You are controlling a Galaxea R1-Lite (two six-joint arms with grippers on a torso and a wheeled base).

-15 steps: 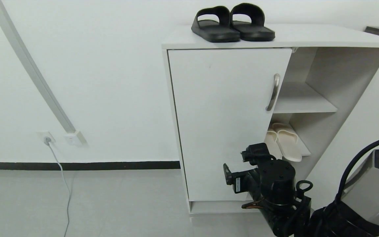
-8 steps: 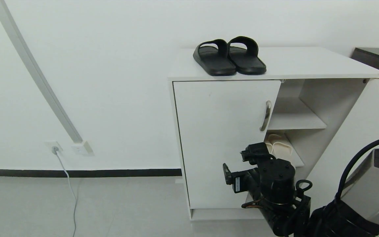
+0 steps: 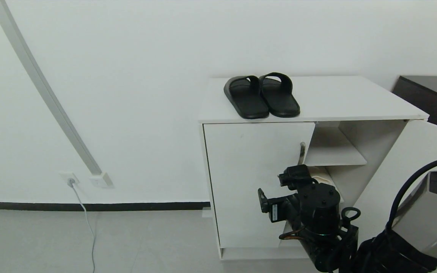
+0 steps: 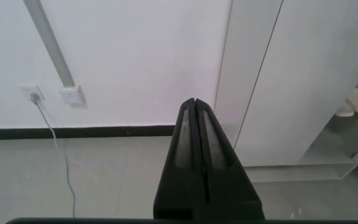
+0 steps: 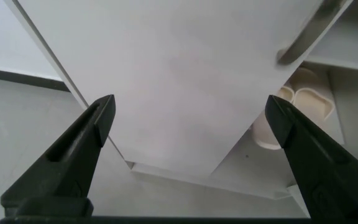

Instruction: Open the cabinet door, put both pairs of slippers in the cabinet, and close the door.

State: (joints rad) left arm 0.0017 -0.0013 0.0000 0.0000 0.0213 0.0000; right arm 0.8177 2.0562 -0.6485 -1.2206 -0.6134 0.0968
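The right gripper (image 5: 190,106) has its jaws wide apart and empty, low before the closed left door (image 3: 252,170) of the cabinet (image 3: 347,100). The left gripper (image 4: 194,109) has its jaws pressed together on nothing. The right door (image 3: 404,163) stands open, with the white slippers (image 5: 294,102) inside, low down. The black slippers (image 3: 262,94) sit on top, so stowing them and closing the door seem left to do.

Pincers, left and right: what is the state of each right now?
Left pincer: closed, holding nothing.
Right pincer: open, holding nothing, in front of the cabinet door.
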